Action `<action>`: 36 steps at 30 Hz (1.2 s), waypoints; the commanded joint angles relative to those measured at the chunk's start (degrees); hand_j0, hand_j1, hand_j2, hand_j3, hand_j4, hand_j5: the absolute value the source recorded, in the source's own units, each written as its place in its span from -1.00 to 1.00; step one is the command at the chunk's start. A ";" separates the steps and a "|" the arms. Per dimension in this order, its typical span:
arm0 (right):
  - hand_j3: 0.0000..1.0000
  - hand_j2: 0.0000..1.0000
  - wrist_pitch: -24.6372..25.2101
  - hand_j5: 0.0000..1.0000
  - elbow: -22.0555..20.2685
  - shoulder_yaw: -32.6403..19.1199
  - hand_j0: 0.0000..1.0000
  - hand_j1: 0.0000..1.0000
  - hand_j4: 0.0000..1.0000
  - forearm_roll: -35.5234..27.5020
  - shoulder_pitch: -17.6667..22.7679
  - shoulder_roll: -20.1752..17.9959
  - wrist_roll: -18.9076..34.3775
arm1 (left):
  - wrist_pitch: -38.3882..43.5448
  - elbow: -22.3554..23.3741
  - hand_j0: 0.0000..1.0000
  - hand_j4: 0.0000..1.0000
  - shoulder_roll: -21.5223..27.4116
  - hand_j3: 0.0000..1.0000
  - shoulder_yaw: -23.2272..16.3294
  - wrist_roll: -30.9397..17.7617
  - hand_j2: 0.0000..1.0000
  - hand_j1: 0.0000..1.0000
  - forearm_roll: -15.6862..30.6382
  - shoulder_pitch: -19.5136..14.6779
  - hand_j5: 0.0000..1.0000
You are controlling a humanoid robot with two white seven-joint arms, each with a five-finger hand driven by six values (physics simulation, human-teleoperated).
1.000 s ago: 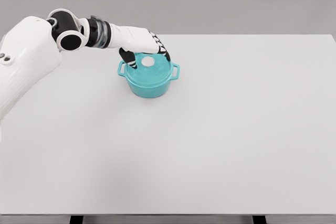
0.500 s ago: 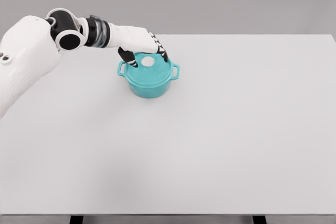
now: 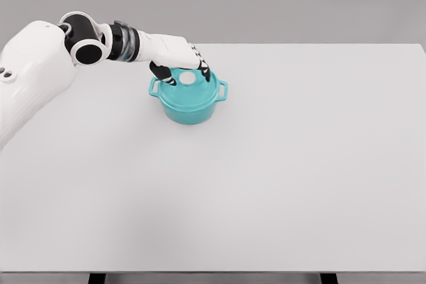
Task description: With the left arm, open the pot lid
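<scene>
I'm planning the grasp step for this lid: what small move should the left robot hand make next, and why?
Probably close the fingers onto the white knob. The left robot hand hovers over the teal pot, its dark fingertips straddling the knob but seemingly not yet clamped on it, and the lid sits flat on the pot. A firm grip should come before any lift.

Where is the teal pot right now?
The teal pot sits on the table's far part, just left of centre in the head view, lid on, under the left hand.

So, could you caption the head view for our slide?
Left hand poised over the teal pot, fingers around its white lid knob.
</scene>
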 commanded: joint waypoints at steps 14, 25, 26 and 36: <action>1.00 1.00 0.00 1.00 0.00 -0.08 1.00 1.00 1.00 -0.02 0.00 0.00 0.00 | 0.14 0.08 0.33 0.33 0.27 0.33 -0.06 0.02 0.33 0.33 -0.04 0.09 0.33; 1.00 1.00 0.00 1.00 0.00 0.01 1.00 1.00 1.00 -0.02 0.00 0.00 0.00 | 0.14 0.00 0.16 0.16 0.27 0.16 -0.06 0.02 0.16 0.16 -0.65 0.09 0.16; 1.00 1.00 0.00 1.00 0.00 -0.08 1.00 1.00 1.00 -0.02 0.00 0.00 0.00 | 0.14 0.00 0.13 0.13 0.27 0.13 -0.06 0.02 0.13 0.13 -0.65 0.09 0.13; 1.00 1.00 0.00 1.00 0.00 0.01 1.00 1.00 1.00 -0.02 0.00 0.00 0.00 | 0.14 0.00 0.06 0.06 0.18 0.06 0.02 0.02 0.06 0.06 -0.57 0.09 0.06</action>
